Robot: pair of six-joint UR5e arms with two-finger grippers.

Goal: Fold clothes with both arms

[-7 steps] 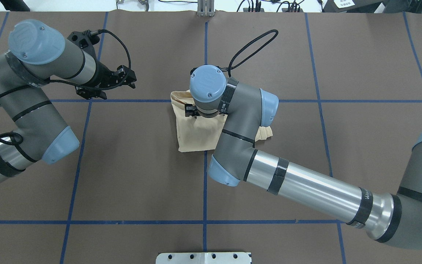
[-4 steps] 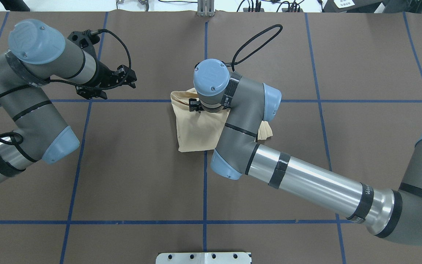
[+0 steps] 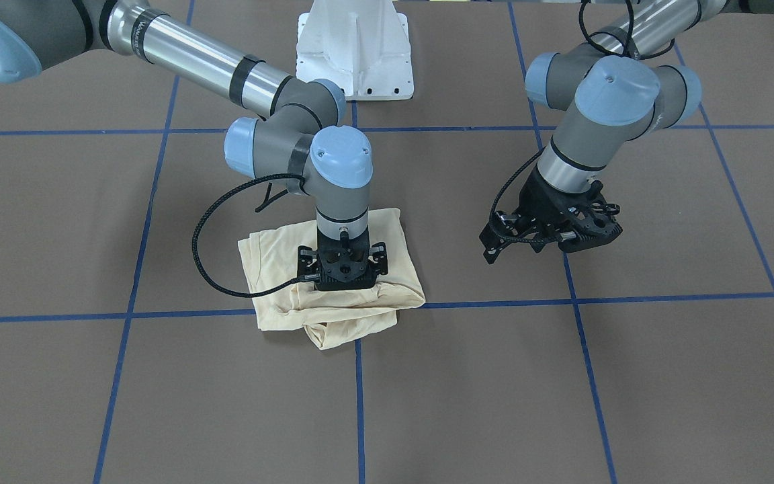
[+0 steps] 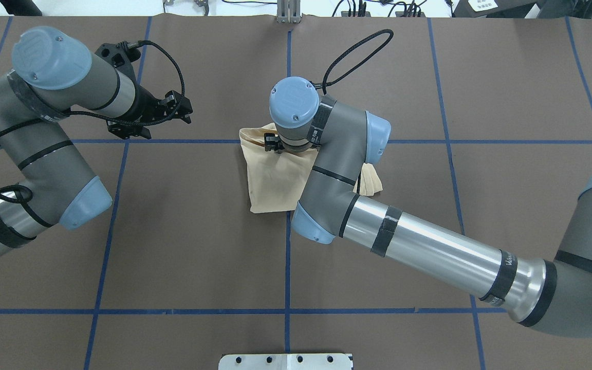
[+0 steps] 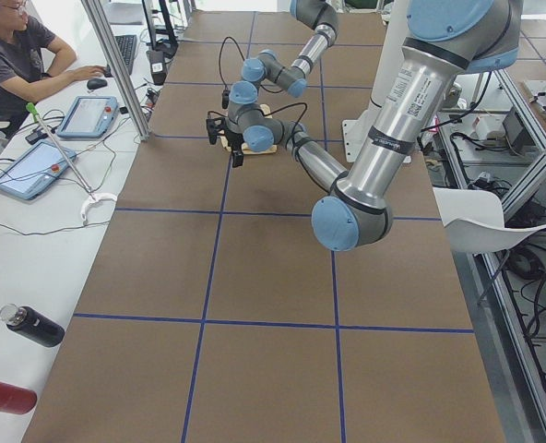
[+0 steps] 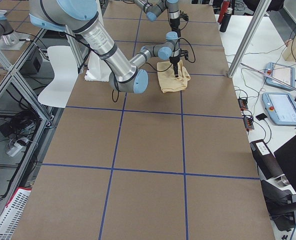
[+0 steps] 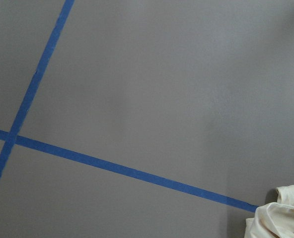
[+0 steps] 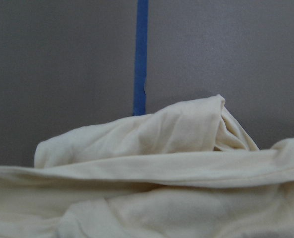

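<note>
The pale cream-yellow shirt [image 4: 275, 177] lies folded into a small bundle at the table's middle, and it also shows in the front view [image 3: 273, 269]. No print shows. My right gripper [image 3: 341, 282] points straight down onto the bundle's far edge; its fingers are on the cloth, and it is open. The lower half of the right wrist view is filled with rumpled shirt folds [image 8: 147, 168]. My left gripper [image 3: 551, 242] hovers open and empty above bare table beside the shirt, well apart from it. A shirt corner [image 7: 281, 213] shows in the left wrist view.
The brown table cover [image 4: 183, 246] carries a grid of blue tape lines [image 4: 121, 141]. The white pedestal base [image 3: 353, 60] stands at the robot's side. An operator [image 5: 19, 55], tablets and bottles are along the left edge of the left exterior view.
My right wrist and gripper have moved a little toward the far edge of the bundle. The shirt has hardly shifted. The left arm has not moved.
</note>
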